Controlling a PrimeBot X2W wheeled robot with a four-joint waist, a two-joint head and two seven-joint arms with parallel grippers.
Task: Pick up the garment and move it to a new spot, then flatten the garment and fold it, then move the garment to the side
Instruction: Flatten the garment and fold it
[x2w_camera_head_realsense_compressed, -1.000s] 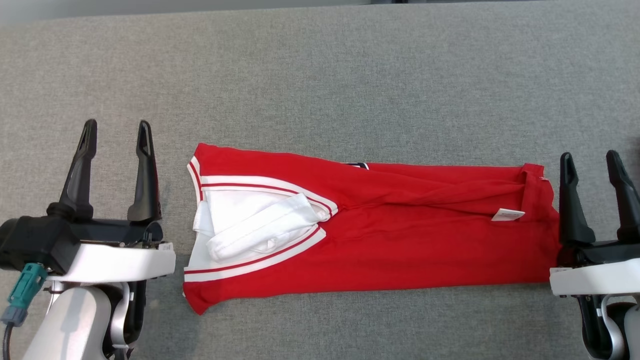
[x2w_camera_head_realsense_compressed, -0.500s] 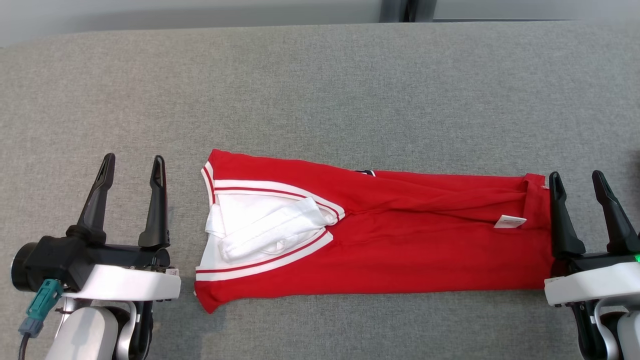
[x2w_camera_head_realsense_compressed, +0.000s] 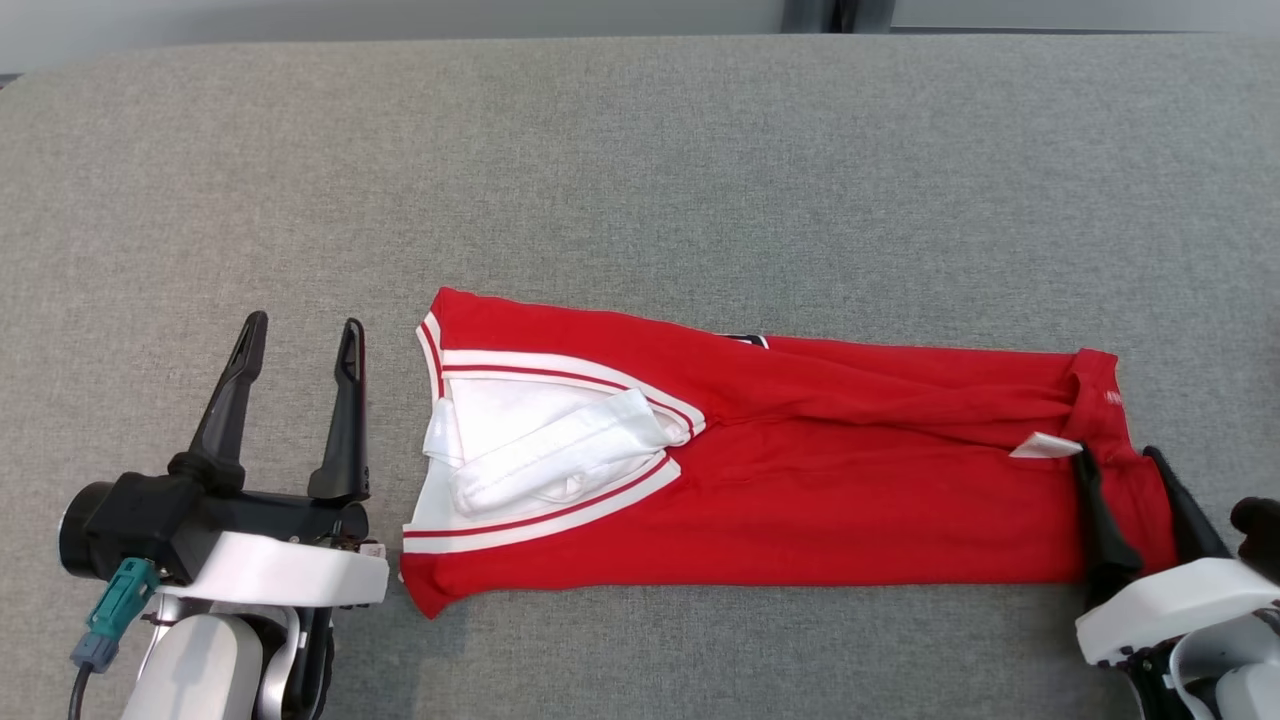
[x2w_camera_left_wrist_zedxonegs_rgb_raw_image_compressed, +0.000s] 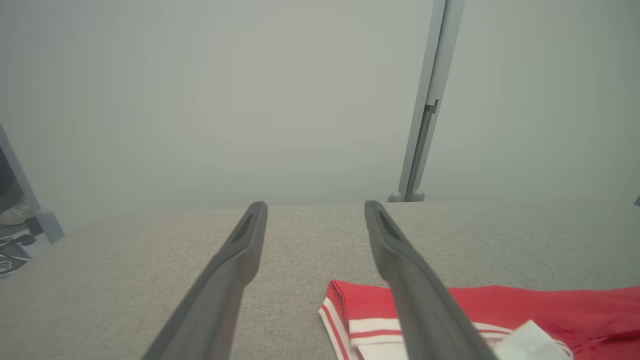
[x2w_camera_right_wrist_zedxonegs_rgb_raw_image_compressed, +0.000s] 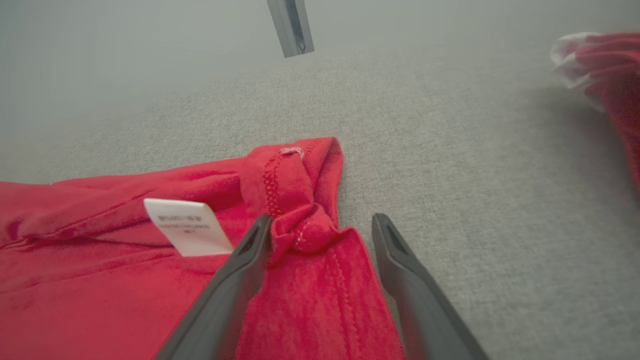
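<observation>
A gray padded table (x2w_camera_head_realsense_compressed: 640, 180) spans the frame. On it, in the lower middle, lies the folded red garment (x2w_camera_head_realsense_compressed: 850, 520), its long axis running left to right, with the white-striped neckline at the left and the hem at the right. The left gripper (x2w_camera_head_realsense_compressed: 304, 320) stands spread and empty at lower left, just beside the neckline. The right gripper (x2w_camera_head_realsense_compressed: 1117, 455) at lower right is spread, its fingers straddling the bunched hem without clamping it. The print on the white label (x2w_camera_right_wrist_zedxonegs_rgb_raw_image_compressed: 187, 227) is too blurred to read. A dark mark (x2w_camera_head_realsense_compressed: 748, 340) at the upper edge is mostly hidden by the fold.
</observation>
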